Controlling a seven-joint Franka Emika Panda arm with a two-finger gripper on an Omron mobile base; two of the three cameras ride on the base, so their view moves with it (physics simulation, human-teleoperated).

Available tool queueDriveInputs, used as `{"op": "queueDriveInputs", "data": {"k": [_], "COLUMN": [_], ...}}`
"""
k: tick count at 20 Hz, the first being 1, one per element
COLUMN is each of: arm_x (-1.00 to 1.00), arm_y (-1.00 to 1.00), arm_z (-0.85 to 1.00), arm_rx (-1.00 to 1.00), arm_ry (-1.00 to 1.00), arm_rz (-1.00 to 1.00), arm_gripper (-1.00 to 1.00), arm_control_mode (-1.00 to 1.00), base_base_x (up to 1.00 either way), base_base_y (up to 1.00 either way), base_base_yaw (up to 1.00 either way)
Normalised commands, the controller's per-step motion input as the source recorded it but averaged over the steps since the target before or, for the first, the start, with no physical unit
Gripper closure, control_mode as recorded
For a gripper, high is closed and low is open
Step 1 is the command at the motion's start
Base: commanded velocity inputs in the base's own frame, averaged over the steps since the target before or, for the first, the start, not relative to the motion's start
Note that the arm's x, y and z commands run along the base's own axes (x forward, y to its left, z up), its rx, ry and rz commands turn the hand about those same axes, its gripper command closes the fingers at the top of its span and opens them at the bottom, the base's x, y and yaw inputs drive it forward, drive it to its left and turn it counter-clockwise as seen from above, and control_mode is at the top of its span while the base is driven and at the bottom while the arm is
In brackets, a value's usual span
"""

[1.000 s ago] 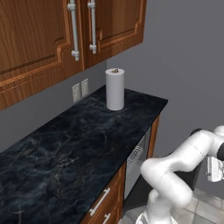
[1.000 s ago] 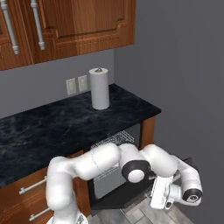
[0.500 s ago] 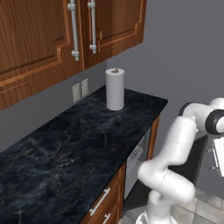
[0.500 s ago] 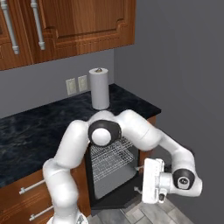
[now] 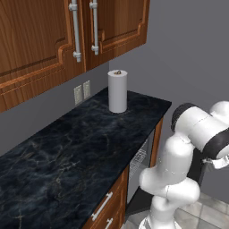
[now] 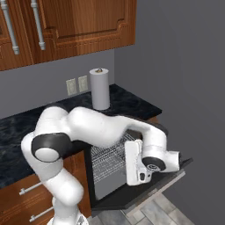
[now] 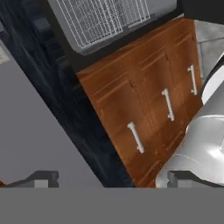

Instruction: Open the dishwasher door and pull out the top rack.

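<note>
The dishwasher door (image 6: 151, 192) is a dark panel folded down and open in front of the tub; its near corner (image 5: 135, 204) also shows under the counter. The top rack (image 6: 110, 154) of thin silver wire sits inside the opening, and I also see the rack (image 5: 137, 160) (image 7: 101, 17) in the other views. My gripper (image 6: 132, 166) hangs above the lowered door, just right of the rack front and apart from it. The hand view shows the gripper (image 7: 113, 178) open, with its fingertips (image 7: 43, 176) far apart and nothing between them.
A paper towel roll (image 5: 117, 91) stands on the dark marble counter (image 5: 76, 147). Brown wooden drawer fronts (image 7: 148, 105) with short silver handles sit left of the dishwasher. Wooden wall cabinets (image 6: 83, 22) hang above. A grey wall (image 6: 184, 79) closes the right side.
The arm has risen, its elbow lifting from low in front of the counter. The hand has risen and shifted left, closer to the rack. The door stays open.
</note>
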Motion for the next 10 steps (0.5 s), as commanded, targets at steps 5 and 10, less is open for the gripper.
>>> {"op": "queueDriveInputs", "data": {"k": [5,10], "arm_x": [0.29,0.26], "arm_y": [0.61,0.14], "arm_z": [-0.52,-0.28], "arm_rx": [-0.2,-0.02], "arm_ry": [0.11,0.28], "arm_rz": [-0.23,-0.25], "arm_gripper": [-1.0,-1.0], "arm_control_mode": [-1.0,-1.0], "base_base_x": [0.0,0.0], "base_base_y": [0.0,0.0], "base_base_yaw": [0.0,0.0]}}
